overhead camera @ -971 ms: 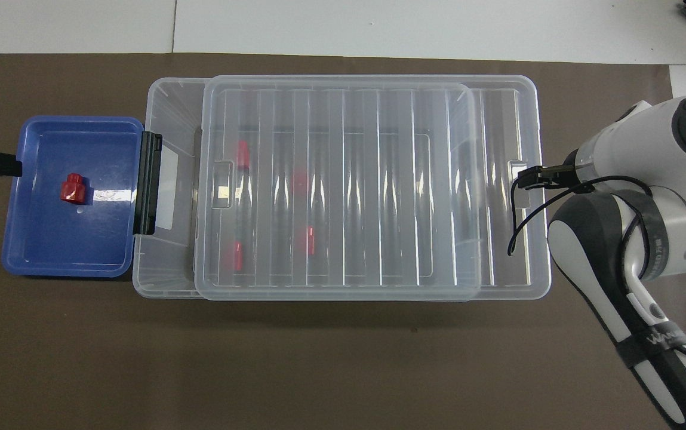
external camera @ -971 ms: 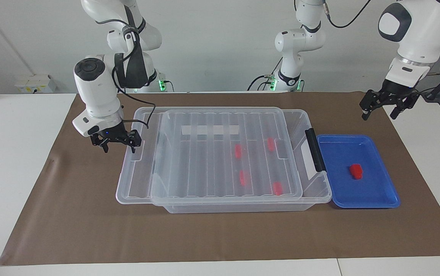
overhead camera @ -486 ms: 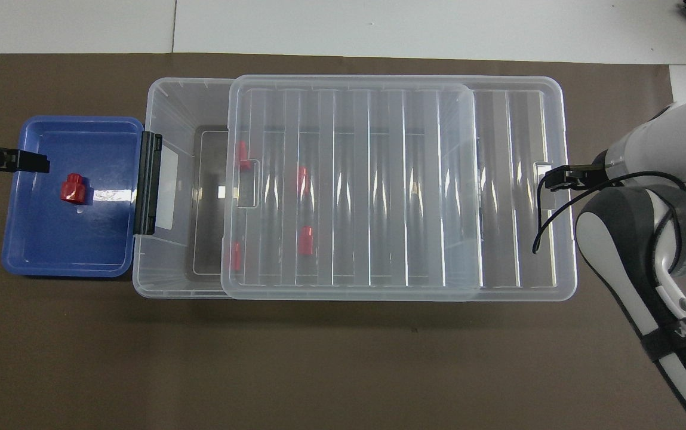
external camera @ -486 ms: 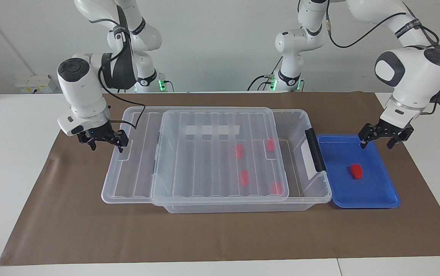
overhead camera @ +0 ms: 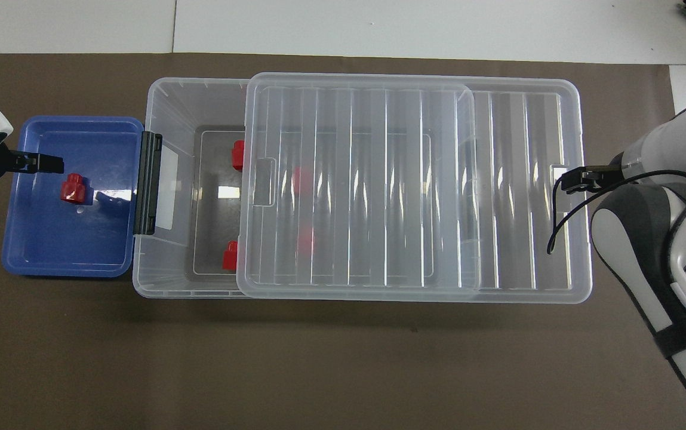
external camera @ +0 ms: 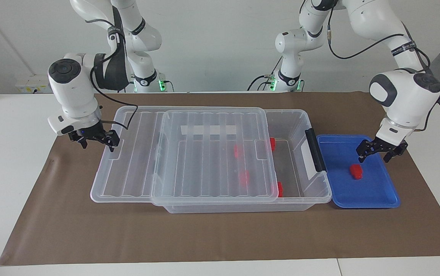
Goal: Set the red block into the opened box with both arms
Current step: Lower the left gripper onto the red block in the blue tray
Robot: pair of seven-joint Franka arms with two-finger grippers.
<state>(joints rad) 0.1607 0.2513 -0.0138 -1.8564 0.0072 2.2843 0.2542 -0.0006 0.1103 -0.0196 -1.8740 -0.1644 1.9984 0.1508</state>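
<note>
White counter [external camera: 9, 161] is covered by a brown mat [external camera: 220, 234], with a pale wall seen above the arm bases in the facing view.

Over the blue tray [external camera: 373, 195], the left tool [external camera: 380, 151] is held low, just above and beside the red block [external camera: 355, 171]. Its fingers are spread apart and nothing is gripped between them. In the overhead view the same tool [overhead camera: 38, 162] is seen over the tray's edge toward the left arm's end of the counter, with the red block [overhead camera: 73, 188] lying on the tray floor next to it, apart from the fingertips.

At the right arm's end, the right tool [external camera: 95, 140] is set at the end edge of the clear lid [external camera: 135, 165]. Its fingers stand open; whether the lid's rim is touched cannot be told from either view. In the overhead view it [overhead camera: 578, 179] is seen at the notch in that end of the lid [overhead camera: 414, 185].

The lid is laid across the box [external camera: 300, 168], shifted toward the right arm's end so that it overhangs there, and the box's end nearest the tray is left uncovered. The black handle [external camera: 314, 149] of the box is placed just beside the tray. Four other red blocks lie in the box: two [overhead camera: 237, 154] [overhead camera: 229, 258] in the uncovered part, two [external camera: 244, 177] seen through the lid.
</note>
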